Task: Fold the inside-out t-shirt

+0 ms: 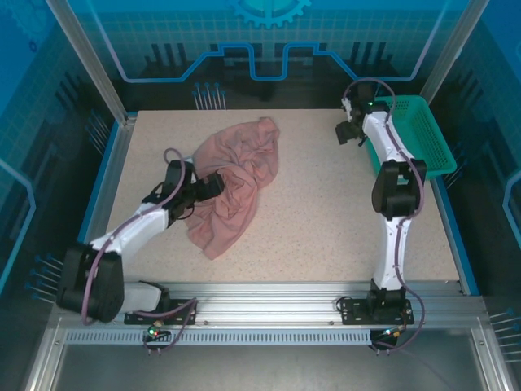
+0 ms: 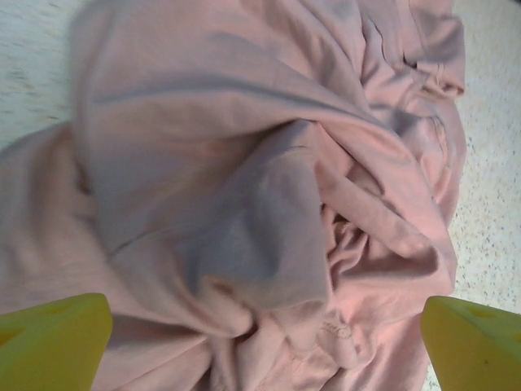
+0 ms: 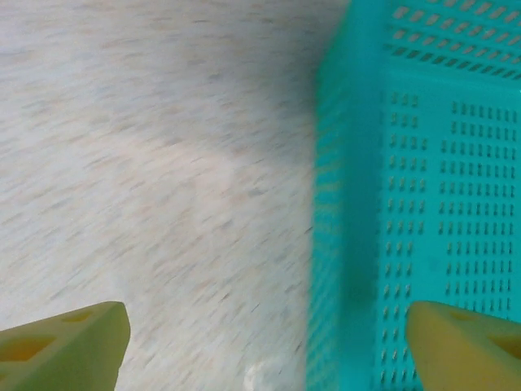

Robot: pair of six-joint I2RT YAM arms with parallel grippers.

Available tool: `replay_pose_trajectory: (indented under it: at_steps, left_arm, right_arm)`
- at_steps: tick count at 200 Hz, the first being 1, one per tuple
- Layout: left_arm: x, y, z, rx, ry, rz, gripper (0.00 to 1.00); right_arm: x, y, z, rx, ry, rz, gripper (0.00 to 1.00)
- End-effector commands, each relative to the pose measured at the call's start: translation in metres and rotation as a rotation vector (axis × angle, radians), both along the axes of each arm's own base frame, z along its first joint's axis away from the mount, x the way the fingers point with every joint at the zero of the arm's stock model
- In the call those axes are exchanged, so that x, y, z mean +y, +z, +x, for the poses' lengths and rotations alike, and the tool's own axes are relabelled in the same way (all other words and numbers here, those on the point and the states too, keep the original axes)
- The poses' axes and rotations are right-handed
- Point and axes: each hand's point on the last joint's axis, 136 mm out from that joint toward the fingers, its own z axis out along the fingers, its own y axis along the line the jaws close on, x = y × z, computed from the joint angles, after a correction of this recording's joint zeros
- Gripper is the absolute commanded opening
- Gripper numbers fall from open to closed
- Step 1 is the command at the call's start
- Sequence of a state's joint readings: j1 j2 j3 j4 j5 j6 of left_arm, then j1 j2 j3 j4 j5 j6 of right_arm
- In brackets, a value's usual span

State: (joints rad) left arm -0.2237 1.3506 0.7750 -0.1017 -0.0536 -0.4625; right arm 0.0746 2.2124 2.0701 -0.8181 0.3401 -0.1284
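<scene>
Top external desk (image 1: 326,220): speckled beige with blue edges, carrying the shirt and the basket.
Inside-out t-shirt (image 1: 240,183): dusty pink, crumpled in a heap on the left-centre of the desk; the left wrist view shows deep folds and twisted creases.
Teal mesh basket (image 1: 419,134): on the desk's far right corner, well apart from the shirt.
Left claw (image 1: 213,186): spread wide over the shirt's left side, yellow fingertips (image 2: 53,342) either side of bunched cloth.
Right claw (image 1: 352,130): spread wide just beside the basket's left wall, one fingertip (image 3: 61,342) over bare desk, the other over mesh.
</scene>
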Motion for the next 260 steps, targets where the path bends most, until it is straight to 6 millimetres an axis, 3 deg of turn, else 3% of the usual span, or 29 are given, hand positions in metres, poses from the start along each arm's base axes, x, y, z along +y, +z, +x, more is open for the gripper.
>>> replay_pose_trajectory:
  at_steps: [1,11,23,31,45,57,69,86,110,126,138,147,156,174,184,204,225,244,260]
  left_arm:
    - [-0.016,-0.018,0.011,0.100,-0.082,0.029,0.99]
    - [-0.024,-0.028,0.023,0.121,-0.102,0.026,0.97]
    - [-0.031,-0.042,0.037,0.157,-0.125,0.029,0.86]
    - [-0.037,-0.052,0.044,0.193,-0.151,0.034,0.73]
    - [-0.039,-0.060,0.051,0.244,-0.170,0.066,0.40]
    - [-0.036,-0.042,0.049,0.183,-0.166,0.069,0.17]
    - [-0.031,-0.008,0.039,0.050,-0.143,0.033,0.03]
    - [-0.023,0.030,0.026,-0.093,-0.097,-0.017,0.02]
    - [-0.017,0.032,0.018,-0.073,-0.089,-0.020,0.00]
    - [-0.019,0.024,0.017,-0.048,-0.093,-0.037,0.00]
    - [-0.022,0.022,0.017,-0.039,-0.099,-0.051,0.00]
    - [-0.022,0.022,0.017,-0.036,-0.099,-0.053,0.00]
    - [-0.020,0.025,0.017,-0.039,-0.092,-0.045,0.00]
    - [-0.014,0.038,0.018,-0.071,-0.073,-0.040,0.00]
    - [-0.011,0.051,0.019,-0.097,-0.066,-0.049,0.00]
    - [-0.016,0.093,0.014,-0.175,-0.097,-0.088,0.00]
    - [-0.031,0.141,0.006,-0.290,-0.147,-0.181,0.00]
    - [-0.034,0.164,0.006,-0.368,-0.147,-0.200,0.00]
    - [-0.032,0.159,0.021,-0.362,-0.120,-0.176,0.00]
  right_arm:
    - [0.085,0.091,-0.015,-0.269,0.146,0.086,0.92]
    - [0.119,0.090,-0.032,-0.269,0.205,0.145,0.92]
    - [0.165,0.080,-0.052,-0.248,0.291,0.227,0.92]
    - [0.191,0.070,-0.063,-0.223,0.324,0.277,0.92]
    - [0.229,0.051,-0.082,-0.168,0.367,0.351,0.91]
    - [0.254,0.037,-0.098,-0.122,0.399,0.420,0.90]
    - [0.273,0.028,-0.116,-0.074,0.423,0.500,0.89]
    - [0.305,0.010,-0.151,0.033,0.473,0.657,0.87]
    - [0.331,-0.048,-0.189,0.184,0.428,0.691,0.88]
    - [0.347,-0.080,-0.196,0.253,0.379,0.721,0.88]
    - [0.364,-0.089,-0.196,0.274,0.370,0.773,0.84]
    - [0.375,-0.096,-0.194,0.276,0.375,0.788,0.75]
    - [0.381,-0.100,-0.189,0.267,0.375,0.783,0.59]
    - [0.373,-0.099,-0.178,0.266,0.360,0.760,0.15]
    - [0.356,-0.079,-0.172,0.221,0.356,0.756,0.01]
    - [0.303,-0.008,-0.172,0.109,0.385,0.752,0.00]
    - [0.241,0.046,-0.183,0.046,0.373,0.703,0.00]
    - [0.189,0.064,-0.188,0.019,0.284,0.685,0.00]
    - [0.160,0.060,-0.179,0.010,0.201,0.701,0.02]
